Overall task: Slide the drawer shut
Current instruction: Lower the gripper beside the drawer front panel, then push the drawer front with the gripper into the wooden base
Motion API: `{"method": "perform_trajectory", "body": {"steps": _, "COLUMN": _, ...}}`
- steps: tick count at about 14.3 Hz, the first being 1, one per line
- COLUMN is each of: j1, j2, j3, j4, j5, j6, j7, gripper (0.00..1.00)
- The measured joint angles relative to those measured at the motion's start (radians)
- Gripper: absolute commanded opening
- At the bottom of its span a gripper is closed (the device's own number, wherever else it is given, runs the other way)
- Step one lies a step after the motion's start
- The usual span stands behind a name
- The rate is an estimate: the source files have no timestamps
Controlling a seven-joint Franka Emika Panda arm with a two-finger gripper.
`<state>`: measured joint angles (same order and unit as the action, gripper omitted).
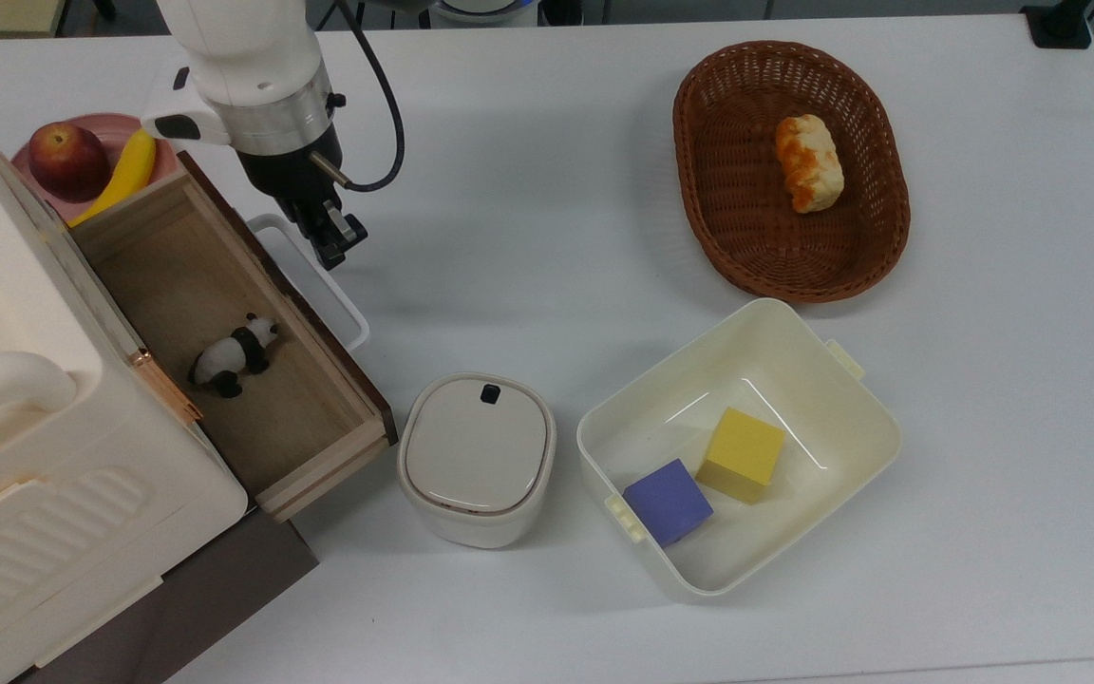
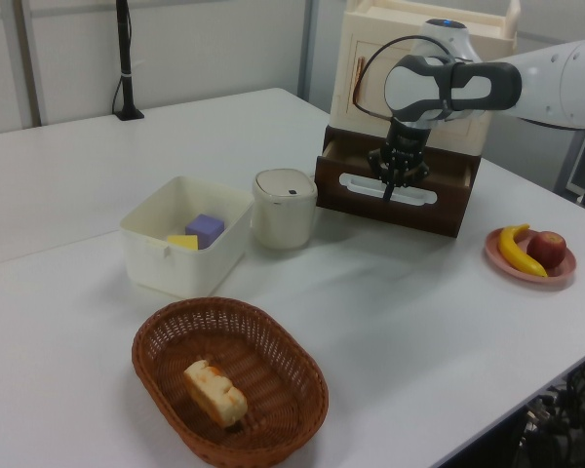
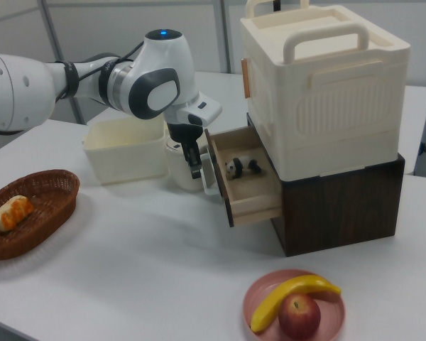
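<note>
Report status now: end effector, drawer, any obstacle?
End effector shut, at the white loop handle. Drawer open, toy panda inside. Lidded container beside the drawer front, apart.

My gripper (image 1: 333,249) hangs against the white loop handle (image 1: 312,277) of the long light-wood drawer (image 1: 224,323), which stands out from the dark brown base under the cream cabinet (image 1: 25,408). In the drawer lies a small panda figure (image 1: 234,353). At the top view's right of the drawer sits a small lidded cream container (image 1: 477,458), then a cream plastic bin (image 1: 841,408) holding a yellow block (image 1: 744,452) and a purple block (image 1: 667,501). A brown wicker basket (image 1: 708,171) with a bread piece (image 1: 807,161) lies beyond the bin.
</note>
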<state>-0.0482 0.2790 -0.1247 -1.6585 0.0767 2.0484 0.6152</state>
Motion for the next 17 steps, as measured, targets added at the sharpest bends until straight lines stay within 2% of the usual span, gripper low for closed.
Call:
{"method": "perform_trajectory", "body": {"steps": 12, "j1": -0.050, "j2": 0.059, "j3": 0.000, "j4": 0.057, "j5": 0.000, "j6": 0.044, "j7": 0.001, "gripper": 0.00}}
{"method": "perform_trajectory", "body": {"steps": 17, "j1": -0.084, "j2": 0.080, "j3": -0.003, "j4": 0.072, "j5": 0.000, "j6": 0.131, "j7": 0.001, "gripper": 0.00}}
